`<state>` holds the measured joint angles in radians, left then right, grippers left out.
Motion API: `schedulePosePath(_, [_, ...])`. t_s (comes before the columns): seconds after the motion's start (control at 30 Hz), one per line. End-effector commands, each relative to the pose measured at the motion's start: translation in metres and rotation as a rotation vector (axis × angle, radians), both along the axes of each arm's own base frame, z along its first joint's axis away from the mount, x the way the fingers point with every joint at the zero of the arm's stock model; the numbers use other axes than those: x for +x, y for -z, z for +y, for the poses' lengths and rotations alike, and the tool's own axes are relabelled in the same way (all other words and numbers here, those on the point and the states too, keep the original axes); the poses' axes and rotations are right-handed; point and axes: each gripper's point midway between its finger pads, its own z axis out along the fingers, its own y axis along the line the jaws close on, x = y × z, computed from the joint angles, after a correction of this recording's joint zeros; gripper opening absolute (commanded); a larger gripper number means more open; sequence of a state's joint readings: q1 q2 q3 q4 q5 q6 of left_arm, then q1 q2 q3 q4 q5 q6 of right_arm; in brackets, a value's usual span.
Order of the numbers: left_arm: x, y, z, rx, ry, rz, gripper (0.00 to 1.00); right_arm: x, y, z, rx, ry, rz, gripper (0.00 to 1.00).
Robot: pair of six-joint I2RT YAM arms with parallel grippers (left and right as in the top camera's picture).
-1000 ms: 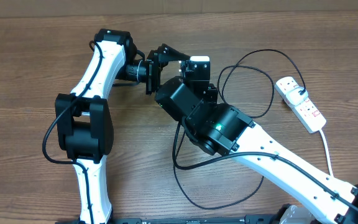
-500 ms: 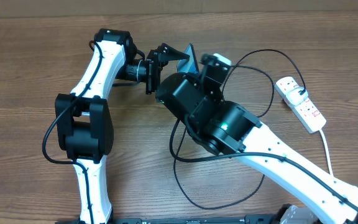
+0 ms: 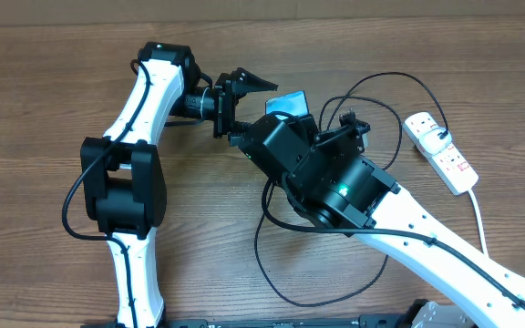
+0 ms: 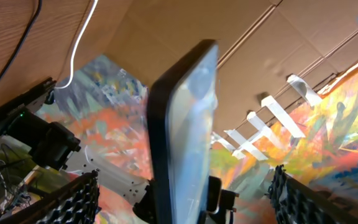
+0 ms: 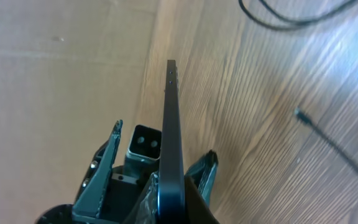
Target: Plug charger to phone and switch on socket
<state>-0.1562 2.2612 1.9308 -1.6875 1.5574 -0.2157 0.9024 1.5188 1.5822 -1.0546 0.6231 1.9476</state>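
Note:
The phone [image 3: 290, 101] shows its blue screen at the table's middle back, held off the wood. In the right wrist view it stands edge-on [image 5: 170, 118], and my right gripper [image 5: 169, 208] is shut on its lower end. My left gripper [image 3: 241, 102] is open, with one finger on each side of the phone and not touching it; the phone also stands edge-on in the left wrist view [image 4: 185, 112]. The charger's black cable [image 3: 372, 87] loops over the table, its connector tip [image 5: 298, 113] lies loose, and its plug [image 3: 440, 137] sits in the socket [image 3: 447, 157] at the right.
The socket's thick white cord [image 3: 478, 214] runs toward the front right. Another loop of the black cable [image 3: 317, 296] lies at the front under my right arm. A cardboard wall [image 3: 262, 9] stands along the back edge.
My right wrist has rolled and shifted a little to the right, turning the phone with it, so its blue screen now shows from above. The left arm has not moved.

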Motion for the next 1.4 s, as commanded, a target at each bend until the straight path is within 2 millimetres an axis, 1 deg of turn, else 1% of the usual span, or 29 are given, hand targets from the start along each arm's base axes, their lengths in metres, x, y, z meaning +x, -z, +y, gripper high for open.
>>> schedulePosePath(0.0, [0.005, -0.007, 0.001, -0.018, -0.015, 0.021, 0.81, -0.002, -0.024, 0.003, 0.220, 0.107, -0.021, 0.06])
schedulePosePath(0.13, [0.005, -0.007, 0.001, -0.014, -0.015, 0.050, 0.77, -0.003, -0.024, 0.004, 0.241, 0.120, -0.015, 0.06])
schedulePosePath(0.33, [0.005, -0.007, 0.001, -0.008, -0.015, 0.084, 0.75, -0.002, -0.025, 0.005, 0.247, 0.119, -0.018, 0.06])
schedulePosePath(0.47, [0.005, -0.007, 0.001, -0.005, -0.015, 0.104, 0.70, 0.000, -0.025, 0.008, 0.254, 0.118, -0.023, 0.04])
schedulePosePath(0.57, [0.005, -0.007, 0.001, -0.002, -0.015, 0.126, 0.65, 0.004, -0.023, 0.011, 0.255, 0.121, -0.028, 0.04])
schedulePosePath(0.67, [0.005, -0.007, 0.001, 0.000, -0.015, 0.139, 0.65, 0.009, -0.018, 0.014, 0.243, 0.131, -0.035, 0.04])
schedulePosePath(0.77, [0.005, -0.007, 0.001, 0.000, -0.015, 0.138, 0.64, 0.013, -0.012, 0.013, 0.213, 0.148, -0.043, 0.04])
schedulePosePath(0.9, [0.005, -0.007, 0.001, 0.000, -0.015, 0.139, 0.56, 0.017, -0.008, 0.011, 0.186, 0.164, -0.053, 0.04])
schedulePosePath(1.03, [0.005, -0.007, 0.001, 0.000, -0.015, 0.139, 0.55, 0.018, -0.008, 0.013, 0.192, 0.164, -0.056, 0.04])
schedulePosePath(1.1, [0.005, -0.007, 0.001, 0.000, -0.015, 0.139, 0.51, 0.019, -0.009, 0.013, 0.194, 0.164, -0.058, 0.04])
schedulePosePath(1.23, [0.005, -0.007, 0.001, 0.000, -0.015, 0.139, 0.48, 0.019, -0.009, 0.013, 0.196, 0.164, -0.059, 0.04])
schedulePosePath(1.33, [0.005, -0.007, 0.001, 0.000, -0.015, 0.139, 0.40, 0.018, -0.009, 0.014, 0.199, 0.161, -0.056, 0.04])
schedulePosePath(1.37, [0.005, -0.007, 0.001, 0.000, -0.015, 0.139, 0.40, 0.018, -0.009, 0.014, 0.200, 0.160, -0.056, 0.04])
